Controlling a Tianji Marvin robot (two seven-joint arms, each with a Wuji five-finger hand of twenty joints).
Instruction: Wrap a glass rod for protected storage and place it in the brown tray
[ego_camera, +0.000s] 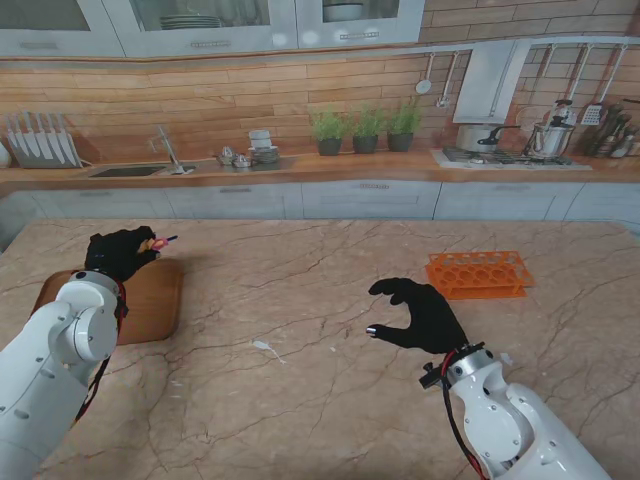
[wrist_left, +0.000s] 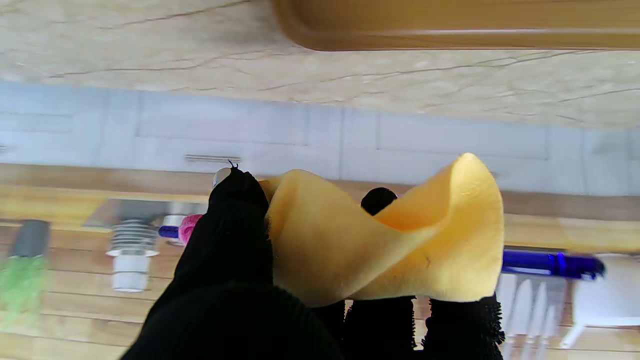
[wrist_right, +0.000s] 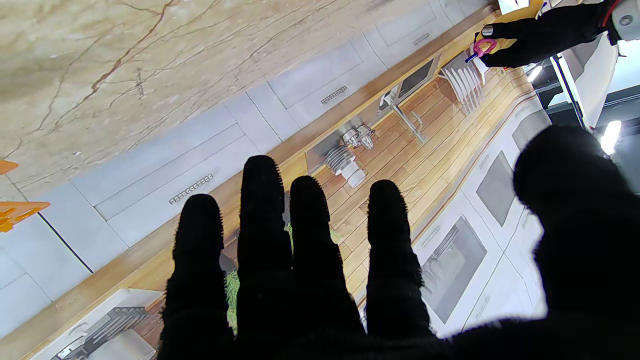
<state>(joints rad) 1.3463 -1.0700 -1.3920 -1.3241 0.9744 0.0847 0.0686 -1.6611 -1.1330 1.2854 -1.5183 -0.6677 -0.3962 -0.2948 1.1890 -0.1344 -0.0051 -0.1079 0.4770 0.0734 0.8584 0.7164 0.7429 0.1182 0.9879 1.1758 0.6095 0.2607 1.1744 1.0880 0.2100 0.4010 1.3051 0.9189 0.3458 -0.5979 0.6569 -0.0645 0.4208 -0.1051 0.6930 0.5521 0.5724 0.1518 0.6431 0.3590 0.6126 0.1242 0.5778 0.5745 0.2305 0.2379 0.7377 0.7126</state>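
My left hand (ego_camera: 120, 254) is shut on a rod wrapped in a yellow cloth (wrist_left: 390, 245), held in the air over the far edge of the brown tray (ego_camera: 150, 300). The rod's blue end (wrist_left: 550, 264) sticks out of one side of the cloth and a pink band (wrist_left: 187, 227) shows at the other. From the stand the rod's blue tip (ego_camera: 165, 241) pokes out to the right of the fist. The same tray rim (wrist_left: 450, 35) shows close by in the left wrist view. My right hand (ego_camera: 420, 315) hovers open over the table's middle right, fingers (wrist_right: 265, 240) spread and empty.
An orange test tube rack (ego_camera: 478, 273) stands on the marble table, farther from me than my right hand. A small clear scrap (ego_camera: 264, 347) lies on the table between the hands. The kitchen counter with sink and potted plants runs along the back.
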